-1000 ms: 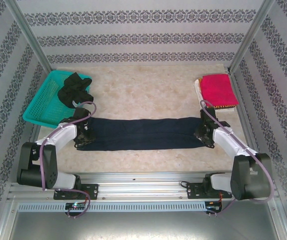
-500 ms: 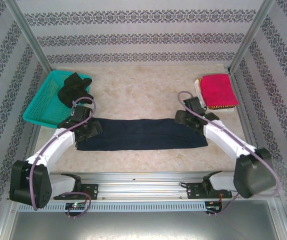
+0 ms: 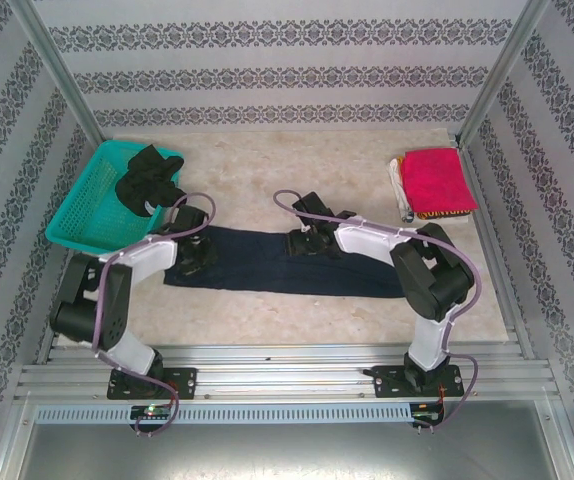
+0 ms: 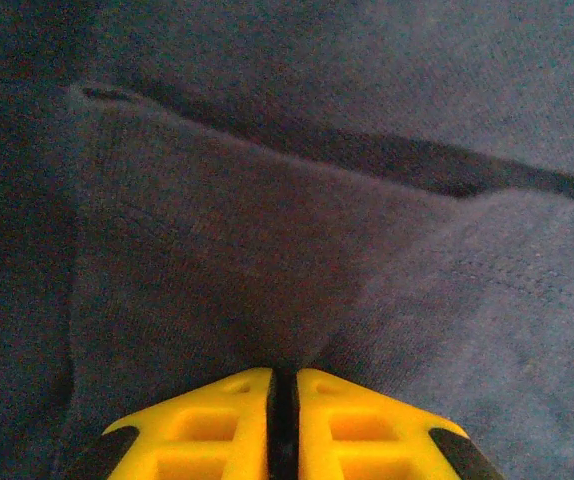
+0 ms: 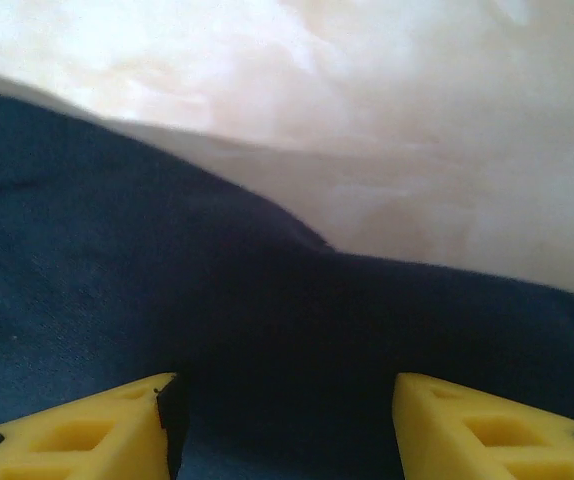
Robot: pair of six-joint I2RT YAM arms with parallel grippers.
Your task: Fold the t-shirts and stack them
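Beige marbled tabletop (image 3: pixel 287 180), navy t-shirt (image 3: pixel 257 268) laid across it. Left pincer (image 4: pixel 285 375) is pinching a fold of it, right pincer (image 5: pixel 285 385) spread wide just above the cloth.

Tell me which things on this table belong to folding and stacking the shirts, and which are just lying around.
Part of the job:
navy shirt, stretched across the middle
red shirt, folded at the far right
black shirt, bunched in the basket

Just lying about:
teal basket, at the far left
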